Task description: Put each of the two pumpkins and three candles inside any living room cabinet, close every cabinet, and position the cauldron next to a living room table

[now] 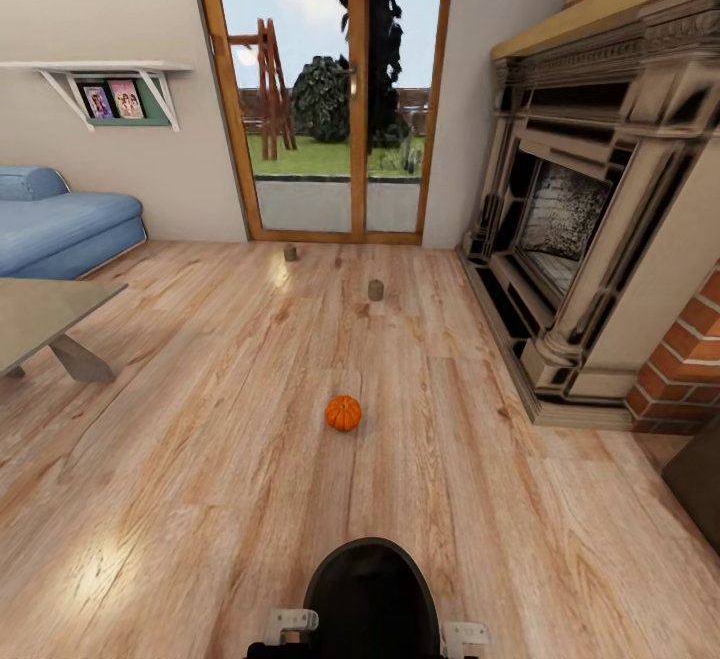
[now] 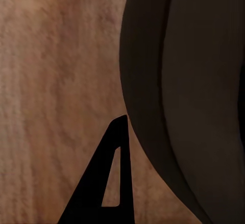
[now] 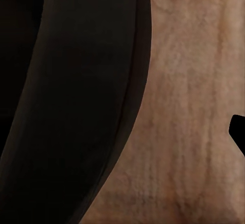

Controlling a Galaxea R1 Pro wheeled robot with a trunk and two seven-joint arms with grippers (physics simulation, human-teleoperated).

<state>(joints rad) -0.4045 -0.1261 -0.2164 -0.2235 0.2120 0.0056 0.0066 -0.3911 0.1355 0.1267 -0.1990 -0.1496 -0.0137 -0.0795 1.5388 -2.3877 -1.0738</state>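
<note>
One bright-orange pumpkin point(image 1: 343, 413) sits on the wood floor straight ahead of my trunk point(image 1: 370, 594). Two short grey-brown candles stand farther off: one point(image 1: 376, 290) mid-floor, the other point(image 1: 290, 252) close to the glass door. The cauldron is out of view. A dark brown corner point(image 1: 700, 489) cuts in at the right edge; I cannot tell whether it is the cabinet. In the left wrist view one black finger point(image 2: 109, 183) hangs over the floor beside my dark base. The right wrist view has just a finger tip point(image 3: 238, 132) at its edge. Nothing is held.
A grey table point(image 1: 45, 319) stands at the left, with a blue sofa point(image 1: 60, 224) behind it. A large stone fireplace point(image 1: 590, 229) with brick surround lines the right wall. The glass patio door point(image 1: 335, 99) closes off the far end. Open floor lies between me and the pumpkin.
</note>
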